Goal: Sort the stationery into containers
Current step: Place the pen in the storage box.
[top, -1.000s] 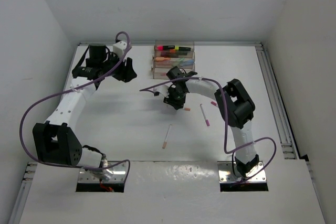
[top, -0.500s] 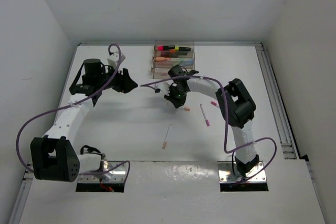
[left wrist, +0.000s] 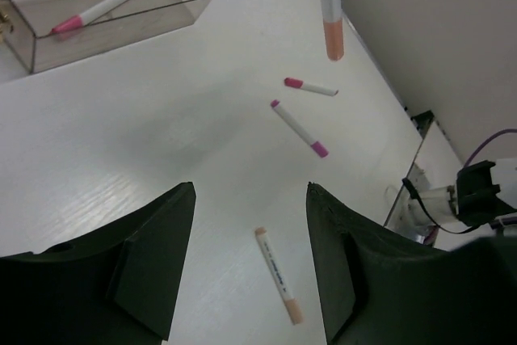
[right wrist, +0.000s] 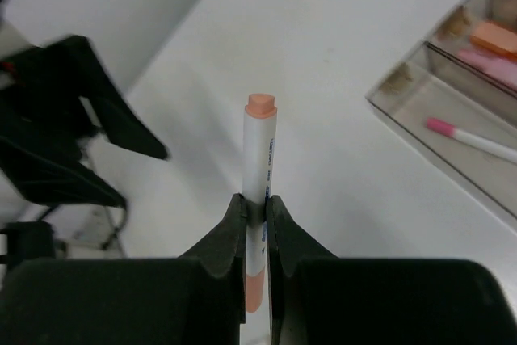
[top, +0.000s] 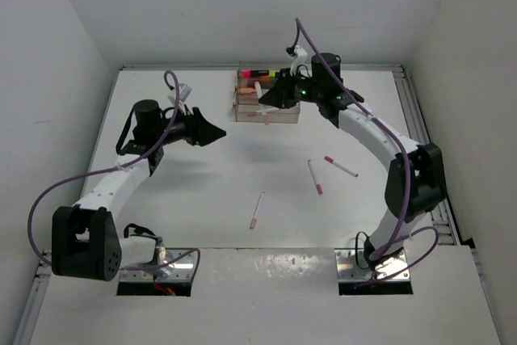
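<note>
— What have the right fingers [right wrist: 239, 216] got?

— They're pinching a white pen [right wrist: 260, 147] with a peach cap at each end. They grip it near the middle, and both ends stick out free. It's up in the air, touching nothing.

— Where is that against the trays [top: 266, 118]?

— Right at them. The block sits at 12 o'clock on the counter [top: 202, 191]. From above, those fingers are over its front half. I can't tell whether the pen itself is above a tray or just off the front edge.

— And the left fingers [top: 212, 130]?

— Spread wide, with nothing between them. They're at about 8 o'clock from the trays, well apart from them, and they point toward 3 o'clock.

— Anything in the trays?

— The front one holds a pink-capped pen [left wrist: 93, 12] lying flat on its floor. The rear one has highlighters [top: 265, 74] in a row. A peach piece [right wrist: 494, 38] lies in one further back from the front tray.

— What's loose on the counter?

— Three pens. A second pink-capped pen [top: 314, 177] and a third pink-capped pen [top: 341, 166] lie near each other, not touching, around 5 o'clock from the trays. A peach-capped pen [top: 257, 210] lies alone at 6 o'clock, nearer the arm bases.
</note>
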Motion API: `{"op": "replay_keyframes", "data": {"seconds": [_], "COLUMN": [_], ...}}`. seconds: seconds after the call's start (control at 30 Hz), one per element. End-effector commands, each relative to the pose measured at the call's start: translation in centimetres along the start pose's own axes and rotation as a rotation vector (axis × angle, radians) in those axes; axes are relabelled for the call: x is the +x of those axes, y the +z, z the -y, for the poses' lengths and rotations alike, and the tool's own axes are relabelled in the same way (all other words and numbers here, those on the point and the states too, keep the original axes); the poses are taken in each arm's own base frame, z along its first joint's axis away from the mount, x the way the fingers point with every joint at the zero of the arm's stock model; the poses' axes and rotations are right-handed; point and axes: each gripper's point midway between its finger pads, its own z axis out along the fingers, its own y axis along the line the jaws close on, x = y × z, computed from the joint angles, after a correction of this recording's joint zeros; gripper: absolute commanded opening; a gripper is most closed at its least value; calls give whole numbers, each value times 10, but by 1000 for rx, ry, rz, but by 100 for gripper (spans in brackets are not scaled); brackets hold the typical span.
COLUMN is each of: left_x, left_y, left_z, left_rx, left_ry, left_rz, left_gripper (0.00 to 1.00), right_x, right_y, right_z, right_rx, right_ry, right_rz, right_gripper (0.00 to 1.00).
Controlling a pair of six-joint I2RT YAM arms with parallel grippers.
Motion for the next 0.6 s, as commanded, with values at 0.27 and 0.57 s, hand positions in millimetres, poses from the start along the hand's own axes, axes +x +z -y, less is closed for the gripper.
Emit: {"op": "replay_keyframes", "data": {"seconds": [0.27,0.57], "left_x": [-65,-55], "left_y": [35,58], "left_z": [71,65], "left_rx": [273,232], "left_ry": [4,8], "left_rz": [95,43], "left_gripper": [64,62], "right_x": [-32,-36], "right_y": [33,33], "right_z": [-82,-99], "right_rx": [-272,-325], "right_ry": [308,360], "right_rz": [118,122], "right_gripper": [0,0]}}
